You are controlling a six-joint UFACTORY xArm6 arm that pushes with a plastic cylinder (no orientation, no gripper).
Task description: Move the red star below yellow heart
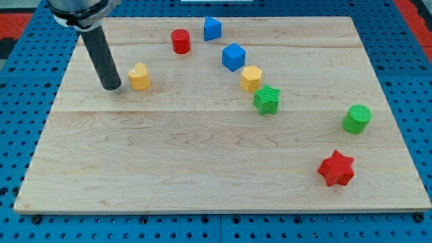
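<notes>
The red star (336, 169) lies near the view's bottom right of the wooden board (202, 162). The yellow heart (140, 76) sits at the upper left. My tip (111, 87) rests on the board just left of the yellow heart, a small gap apart, and far from the red star.
A red cylinder (180, 41) and a blue block (212, 28) stand near the view's top. A blue cube (233, 57), a yellow hexagon (251, 78) and a green star (266, 100) run diagonally in the middle. A green cylinder (356, 119) stands at the right.
</notes>
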